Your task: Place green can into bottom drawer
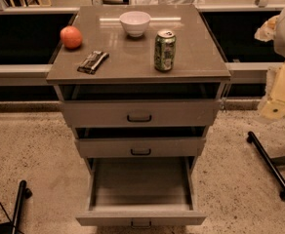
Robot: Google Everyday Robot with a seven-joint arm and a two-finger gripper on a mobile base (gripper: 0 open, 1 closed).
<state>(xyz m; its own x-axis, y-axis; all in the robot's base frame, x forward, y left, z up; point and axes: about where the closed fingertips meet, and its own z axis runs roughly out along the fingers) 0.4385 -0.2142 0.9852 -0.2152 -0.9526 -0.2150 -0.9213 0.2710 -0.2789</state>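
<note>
Speckled flooring (pixel 240 179) surrounded the three-drawer cabinet (pixel 132 57). At the right edge of the view, what appeared to be the gripper (pixel 265 29) hung beside the cabinet top; it was fully open. The green can (pixel 165 50) stood upright well to the gripper's left, green-and-white patterned with a silver pull-tab top. Judged light, thin-walled and smooth: grasp mid-body with moderate force. The bottom drawer (pixel 140 184) lay open, far below and left of the gripper.
</note>
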